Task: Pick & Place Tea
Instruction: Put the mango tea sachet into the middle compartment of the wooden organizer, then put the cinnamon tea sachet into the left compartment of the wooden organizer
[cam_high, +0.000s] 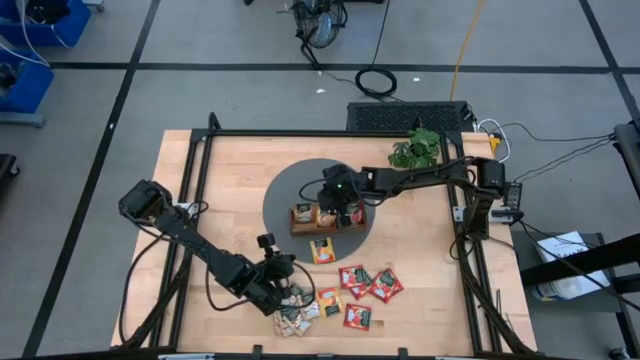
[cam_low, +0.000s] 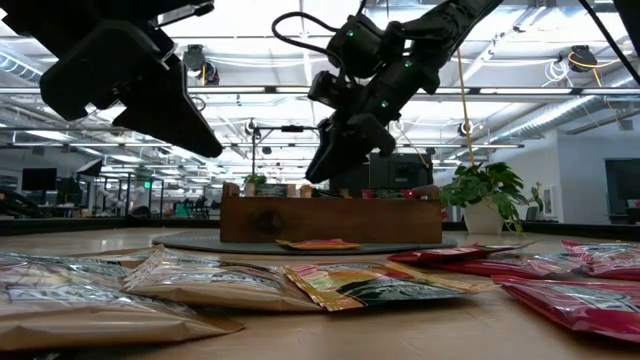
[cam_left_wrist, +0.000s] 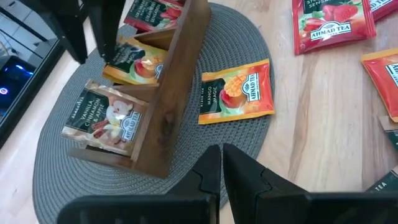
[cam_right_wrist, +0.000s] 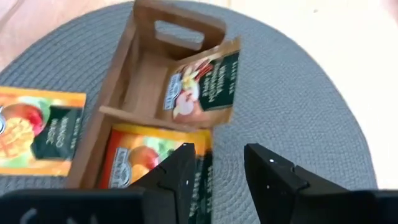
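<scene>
Table (cam_high: 230, 180): round grey mat (cam_high: 285, 200) at centre, wooden tray (cam_high: 325, 226) on it holding sachets. Right gripper (cam_right_wrist: 214, 171) above tray, fingers apart, empty. Left gripper (cam_left_wrist: 221, 163) near front edge, fingers closed, empty. Loose tea sachets (cam_high: 365, 285) scattered along front edge.

The tea sachets (cam_high: 356, 280) were of glossy, crinkled foil, the tray (cam_left_wrist: 168, 106) was of smooth brown wood, the round mat (cam_right_wrist: 298, 106) was grey woven cloth, and the bench (cam_high: 230, 190) was pale matt wood.
</scene>
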